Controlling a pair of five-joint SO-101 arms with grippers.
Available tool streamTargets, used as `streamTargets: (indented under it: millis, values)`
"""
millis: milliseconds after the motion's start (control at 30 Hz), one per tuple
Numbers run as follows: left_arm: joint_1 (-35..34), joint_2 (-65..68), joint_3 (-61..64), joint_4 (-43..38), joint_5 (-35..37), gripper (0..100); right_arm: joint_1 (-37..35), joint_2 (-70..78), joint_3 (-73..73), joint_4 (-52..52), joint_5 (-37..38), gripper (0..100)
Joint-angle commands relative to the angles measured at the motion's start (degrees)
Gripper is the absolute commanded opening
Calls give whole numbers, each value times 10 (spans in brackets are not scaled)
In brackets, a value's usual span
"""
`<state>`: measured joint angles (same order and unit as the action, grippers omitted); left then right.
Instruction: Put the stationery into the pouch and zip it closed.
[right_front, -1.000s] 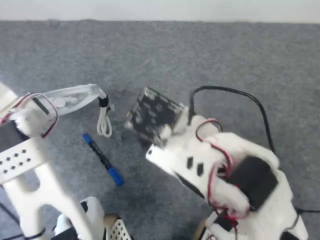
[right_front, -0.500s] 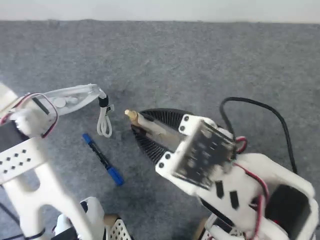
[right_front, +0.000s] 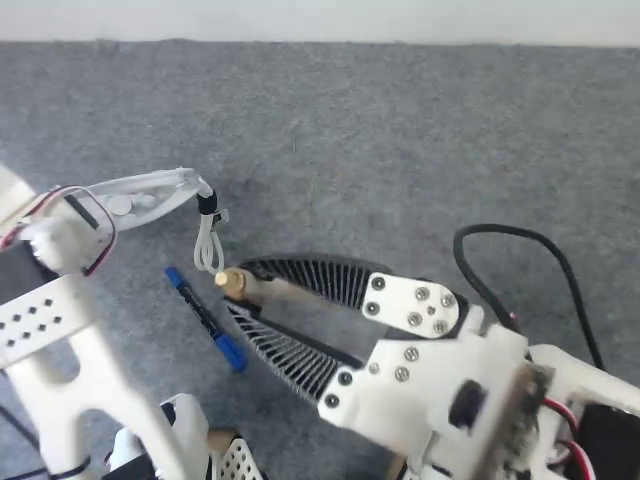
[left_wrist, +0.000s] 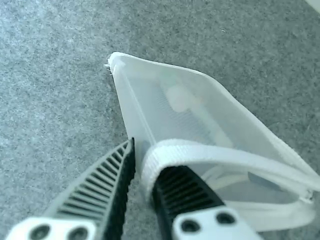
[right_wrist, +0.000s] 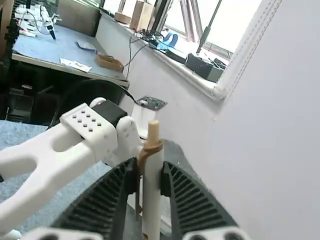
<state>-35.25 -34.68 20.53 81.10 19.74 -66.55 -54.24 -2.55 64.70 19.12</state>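
While the left end effector (left_wrist: 145, 161) stays clenched on the rim of the pouch (right_front: 140, 198) at the high view's left, the right end effector (right_front: 240, 290), grasping a pen (right_front: 265, 288), has swung lower left, so its tip now lies near the blue marker (right_front: 205, 318). Insertion does not look close yet. No writing is legible.

The right arm swings round and up. Its end effector (right_front: 240, 288), tucked under the wrist a second ago, now stretches out high over the surface (right_front: 400, 130). The pen (right_front: 268, 288) clamped in it travels along. The white cord (right_front: 208, 245) and blue marker (right_front: 205, 318), earlier well ahead of the fingertips, now sit just beside them.
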Motion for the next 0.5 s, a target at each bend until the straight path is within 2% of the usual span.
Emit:
streamTargets:
  millis: [0, 233, 467]
  values:
    - [0, -18, -19, -2, 9, 13, -24, 4, -5, -38, 7, 7]
    - [0, -18, -19, -2, 9, 13, -57, 5, -4, -117, 7, 7]
    - [0, -18, -19, -2, 9, 13, -54, 31, -4, -177, 7, 7]
